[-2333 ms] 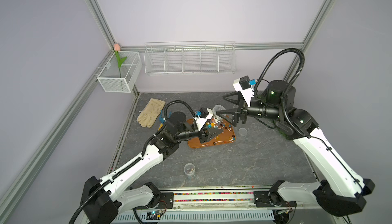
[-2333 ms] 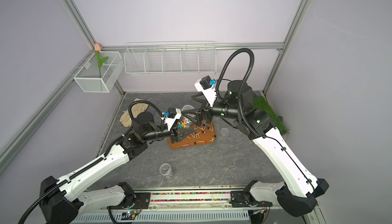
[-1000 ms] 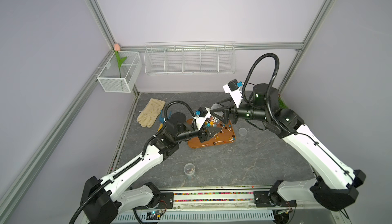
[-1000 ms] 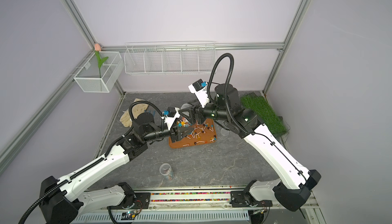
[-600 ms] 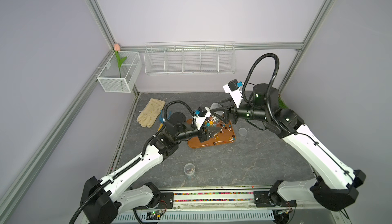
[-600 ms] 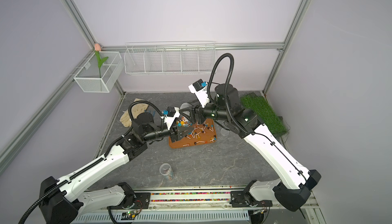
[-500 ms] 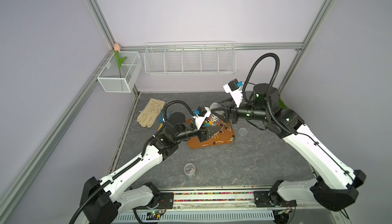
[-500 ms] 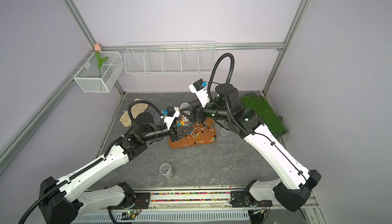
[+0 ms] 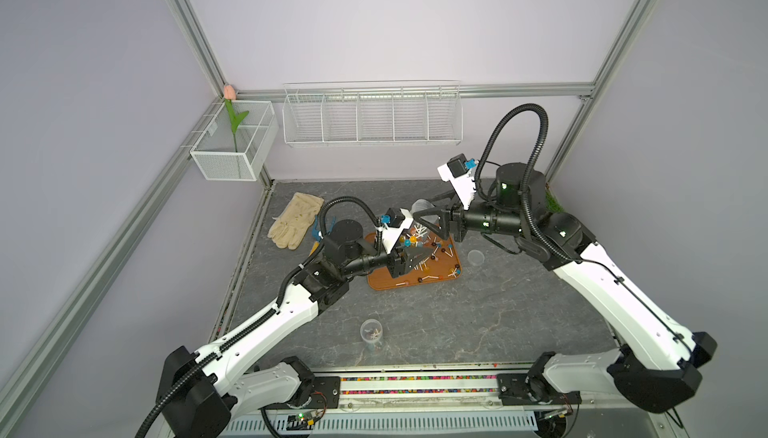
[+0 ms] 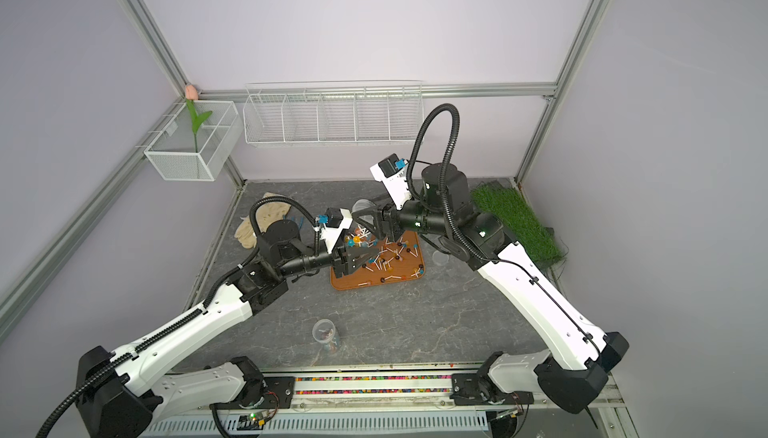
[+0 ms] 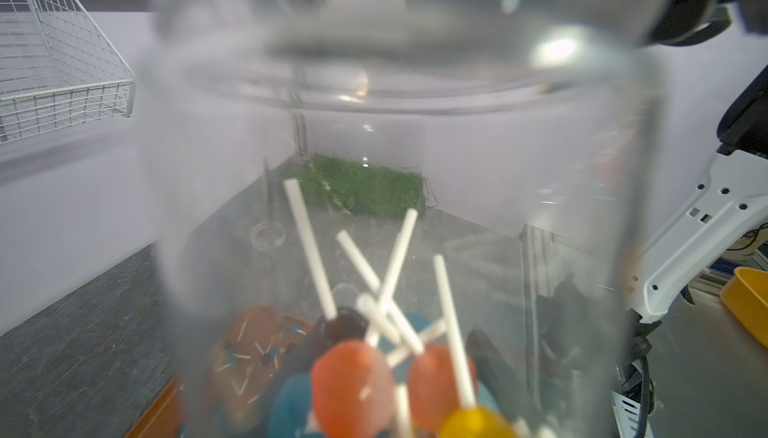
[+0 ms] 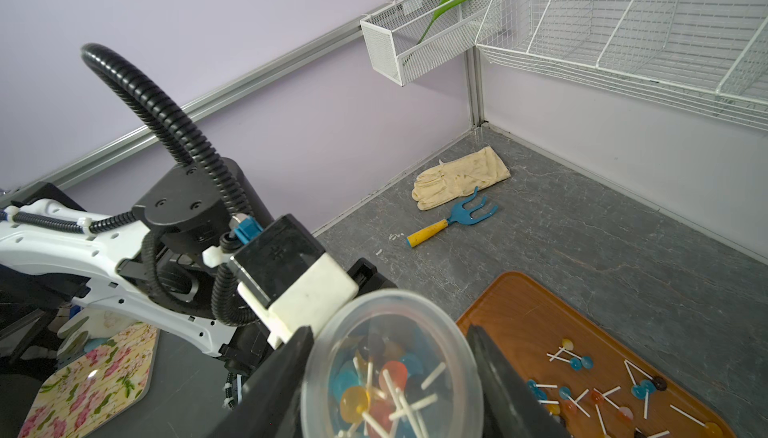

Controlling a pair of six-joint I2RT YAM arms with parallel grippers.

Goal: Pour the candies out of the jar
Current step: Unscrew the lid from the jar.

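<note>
**Upright jar between two claws, lid on.**
The left claw (image 9: 417, 255) clamps the clear plastic jar (image 11: 395, 207) of white-stick lollipop candies (image 11: 353, 378) low down, long axis vertical. Above it the right claw (image 12: 390, 332) straddles the clear lid (image 12: 392, 373); gripping or not, I cannot tell. The brown tray (image 9: 386, 282) lies below.

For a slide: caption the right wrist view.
Right gripper straddles the jar of candies; more lie on the brown tray.
</note>
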